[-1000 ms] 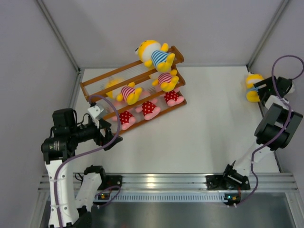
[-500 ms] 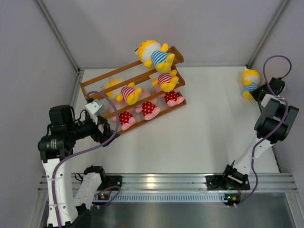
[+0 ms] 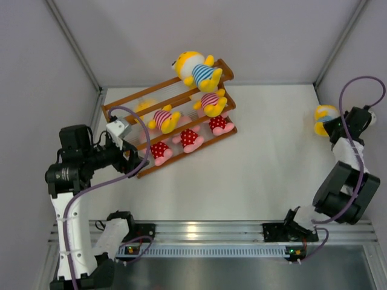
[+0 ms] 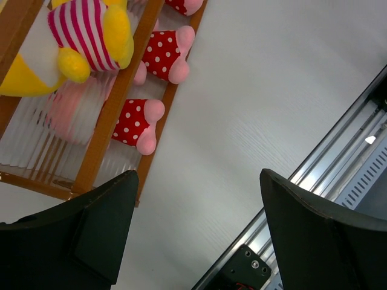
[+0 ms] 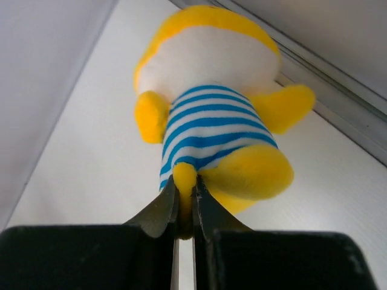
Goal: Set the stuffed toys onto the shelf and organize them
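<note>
On the shelf (image 4: 112,109), six stuffed toys (image 3: 199,74) are counted: three yellow, three pink. A seventh toy (image 5: 211,121) is gripped by the right jaws at the counter's (image 3: 272,151) right edge; the left jaws are open.

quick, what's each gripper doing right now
Left gripper: open, holding nothing.
Right gripper: closed on the blue-striped yellow toy.
</note>
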`<action>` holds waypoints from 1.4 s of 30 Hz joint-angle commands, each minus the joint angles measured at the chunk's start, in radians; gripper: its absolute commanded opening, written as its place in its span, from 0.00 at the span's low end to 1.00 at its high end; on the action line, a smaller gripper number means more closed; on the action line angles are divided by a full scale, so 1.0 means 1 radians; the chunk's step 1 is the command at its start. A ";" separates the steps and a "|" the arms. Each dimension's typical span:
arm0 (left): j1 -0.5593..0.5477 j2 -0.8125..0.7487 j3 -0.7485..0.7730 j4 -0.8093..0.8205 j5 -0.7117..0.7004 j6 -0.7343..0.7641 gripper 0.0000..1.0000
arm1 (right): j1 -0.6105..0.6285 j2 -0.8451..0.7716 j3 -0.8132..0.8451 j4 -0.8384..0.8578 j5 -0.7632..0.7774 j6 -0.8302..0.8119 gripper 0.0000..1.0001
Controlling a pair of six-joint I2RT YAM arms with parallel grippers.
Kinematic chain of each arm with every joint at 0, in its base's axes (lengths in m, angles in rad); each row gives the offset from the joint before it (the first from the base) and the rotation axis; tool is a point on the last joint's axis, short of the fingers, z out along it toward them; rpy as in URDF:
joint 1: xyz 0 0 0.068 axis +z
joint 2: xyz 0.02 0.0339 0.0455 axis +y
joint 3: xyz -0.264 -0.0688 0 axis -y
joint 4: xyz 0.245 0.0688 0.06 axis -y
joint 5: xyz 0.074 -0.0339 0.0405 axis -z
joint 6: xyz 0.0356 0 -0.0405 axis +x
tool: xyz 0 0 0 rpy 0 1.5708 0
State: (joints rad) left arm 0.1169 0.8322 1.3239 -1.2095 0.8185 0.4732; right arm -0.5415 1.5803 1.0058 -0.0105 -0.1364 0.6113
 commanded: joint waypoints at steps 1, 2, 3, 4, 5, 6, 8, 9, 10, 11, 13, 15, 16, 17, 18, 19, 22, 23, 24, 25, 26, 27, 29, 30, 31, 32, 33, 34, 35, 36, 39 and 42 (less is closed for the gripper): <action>0.004 0.068 0.061 0.010 -0.035 0.036 0.87 | 0.064 -0.270 -0.047 -0.077 0.029 0.010 0.00; -0.002 0.099 0.101 0.008 -0.039 0.042 0.87 | 0.118 -0.320 -0.059 -0.104 0.046 0.004 0.00; -0.008 0.123 0.124 0.010 -0.050 0.047 0.87 | 0.158 -0.368 -0.068 -0.132 0.096 -0.001 0.00; -0.019 0.145 0.155 0.010 -0.085 0.041 0.87 | 0.201 -0.460 -0.078 -0.191 0.122 -0.007 0.00; -0.032 0.166 0.182 0.008 -0.111 0.032 0.86 | 0.292 -0.503 -0.079 -0.218 0.130 -0.008 0.00; -0.080 0.214 0.237 0.008 -0.139 0.012 0.86 | 0.346 -0.543 -0.078 -0.251 0.197 -0.008 0.00; -0.161 0.252 0.288 0.010 -0.207 -0.014 0.88 | 0.487 -0.643 -0.053 -0.333 0.244 0.007 0.00; -0.246 0.268 0.338 0.008 -0.208 -0.040 0.90 | 0.530 -0.672 -0.041 -0.356 0.295 0.013 0.00; -0.279 0.295 0.359 0.008 -0.181 -0.048 0.94 | 0.595 -0.718 -0.012 -0.379 0.323 0.018 0.00; -0.295 0.306 0.385 0.010 -0.100 -0.053 0.96 | 0.682 -0.738 0.005 -0.425 0.349 0.028 0.00; -0.301 0.340 0.452 0.011 -0.032 -0.062 0.98 | 0.765 -0.776 0.062 -0.465 0.417 0.042 0.00; -0.318 0.367 0.506 0.024 -0.022 -0.071 0.98 | 0.880 -0.789 0.118 -0.503 0.458 0.071 0.00; -0.330 0.399 0.578 0.024 -0.034 -0.070 0.98 | 0.912 -0.784 0.138 -0.511 0.465 0.083 0.00; -0.345 0.418 0.610 0.024 -0.065 -0.067 0.98 | 0.977 -0.778 0.160 -0.516 0.468 0.090 0.00; -0.390 0.433 0.650 0.024 -0.123 -0.062 0.98 | 1.008 -0.757 0.206 -0.528 0.474 0.096 0.00; -0.411 0.449 0.682 0.024 -0.149 -0.062 0.98 | 1.032 -0.744 0.227 -0.532 0.477 0.106 0.00; -0.488 0.507 0.771 0.028 -0.267 -0.039 0.98 | 1.156 -0.703 0.289 -0.511 0.532 0.117 0.00; -0.546 0.519 0.794 0.030 -0.301 -0.030 0.98 | 1.222 -0.694 0.303 -0.503 0.553 0.117 0.00; -0.578 0.544 0.802 0.030 -0.338 -0.009 0.98 | 1.258 -0.685 0.324 -0.493 0.592 0.116 0.00; -0.614 0.554 0.811 0.033 -0.385 0.005 0.98 | 1.285 -0.660 0.336 -0.471 0.603 0.108 0.00; -0.676 0.565 0.839 0.033 -0.404 0.019 0.98 | 1.333 -0.645 0.349 -0.467 0.610 0.107 0.00; -0.703 0.588 0.857 0.040 -0.424 0.036 0.98 | 1.350 -0.610 0.376 -0.457 0.613 0.105 0.00; -0.765 0.614 0.897 0.064 -0.475 0.044 0.98 | 1.397 -0.576 0.401 -0.422 0.613 0.105 0.00; -0.779 0.634 0.932 0.070 -0.487 0.067 0.98 | 1.411 -0.544 0.422 -0.405 0.613 0.104 0.00; -0.796 0.643 0.936 0.080 -0.530 0.082 0.98 | 1.443 -0.525 0.435 -0.373 0.613 0.096 0.00; -0.831 0.647 0.936 0.085 -0.553 0.102 0.98 | 1.459 -0.508 0.448 -0.359 0.616 0.091 0.00; -0.848 0.650 0.928 0.085 -0.580 0.143 0.98 | 1.472 -0.472 0.482 -0.349 0.617 0.082 0.00; -0.865 0.656 0.920 0.090 -0.603 0.163 0.98 | 1.485 -0.453 0.503 -0.342 0.615 0.065 0.00; -0.887 0.656 0.913 0.109 -0.648 0.183 0.98 | 1.506 -0.433 0.523 -0.338 0.613 0.055 0.00; -0.890 0.651 0.887 0.134 -0.676 0.208 0.98 | 1.514 -0.399 0.562 -0.333 0.600 0.041 0.00; -0.890 0.636 0.845 0.212 -0.786 0.254 0.98 | 1.531 -0.355 0.599 -0.300 0.552 0.030 0.00; -0.890 0.624 0.813 0.257 -0.840 0.263 0.98 | 1.529 -0.324 0.619 -0.260 0.508 0.015 0.00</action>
State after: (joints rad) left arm -0.7738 1.4891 2.1601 -1.0767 0.1116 0.6811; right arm 0.9707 1.2419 1.5555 -0.3794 0.4232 0.6601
